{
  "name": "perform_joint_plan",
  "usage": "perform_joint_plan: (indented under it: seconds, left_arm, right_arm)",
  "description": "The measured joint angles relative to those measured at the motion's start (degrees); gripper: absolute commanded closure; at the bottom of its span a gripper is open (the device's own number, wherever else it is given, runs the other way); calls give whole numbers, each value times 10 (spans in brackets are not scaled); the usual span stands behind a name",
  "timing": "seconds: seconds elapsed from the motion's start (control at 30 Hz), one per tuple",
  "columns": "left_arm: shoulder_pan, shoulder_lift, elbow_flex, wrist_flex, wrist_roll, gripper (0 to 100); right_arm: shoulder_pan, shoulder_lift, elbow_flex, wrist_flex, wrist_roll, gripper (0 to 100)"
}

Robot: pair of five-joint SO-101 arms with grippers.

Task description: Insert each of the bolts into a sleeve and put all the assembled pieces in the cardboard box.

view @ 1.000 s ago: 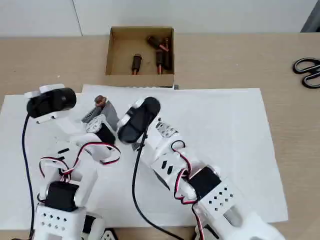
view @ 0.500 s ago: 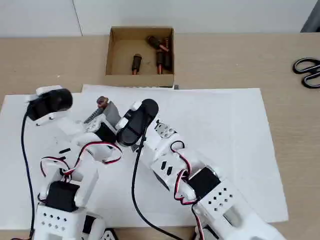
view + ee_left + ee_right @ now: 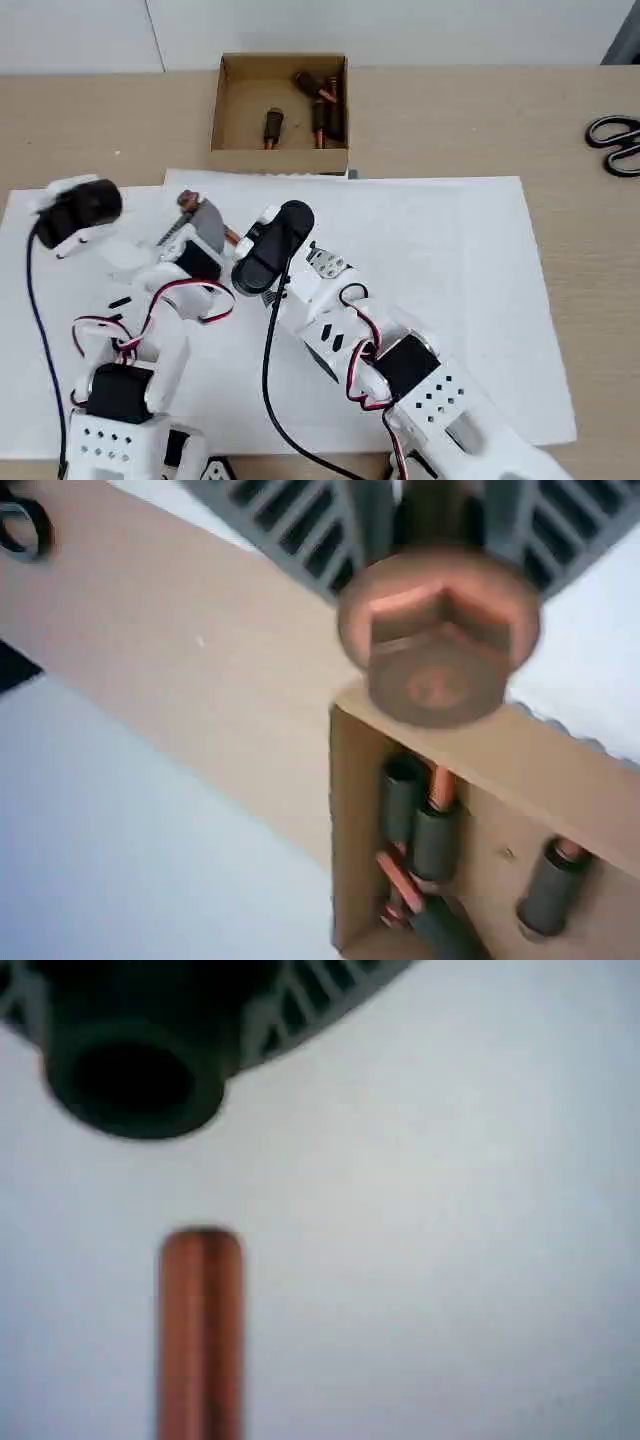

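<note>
My left gripper is shut on a copper bolt, whose hex head faces the left wrist camera and whose shaft tip points at the right arm's wrist. In the right wrist view my right gripper is shut on a black sleeve, its open end facing the bolt shaft with a small gap between them. The cardboard box at the back holds several assembled pieces, also visible as assembled pieces in the box.
A white paper sheet covers the table under both arms. Black scissors lie at the far right on the bare wood. Cables run along both arms near the front edge.
The left arm has swung to the left, carrying the bolt a little away from the right gripper so its shaft tip shows. The right arm has barely moved.
</note>
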Motion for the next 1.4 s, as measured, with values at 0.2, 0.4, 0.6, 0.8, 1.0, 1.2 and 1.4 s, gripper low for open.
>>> perform_joint_plan:
  seconds: [0.2, 0.4, 0.6, 0.8, 1.0, 1.2, 1.4]
  left_arm:
    - [25, 0, -1, 0, 3, 995]
    - [26, 0, -1, 0, 3, 995]
    - [31, 0, -1, 0, 3, 995]
    - [63, 0, -1, 0, -1, 995]
    - [68, 0, -1, 0, -1, 995]
    - [110, -5, -11, 33, -40, 995]
    - [133, -6, -16, 76, -76, 995]
  right_arm:
    - [0, 0, 0, 0, 0, 996]
    - [1, 0, 0, 0, 0, 996]
    - [1, 0, 0, 0, 0, 996]
    - [3, 0, 0, 0, 0, 996]
    - [3, 0, 0, 27, -9, 996]
    - [3, -1, 1, 36, -22, 996]
    - [4, -2, 1, 36, -24, 996]
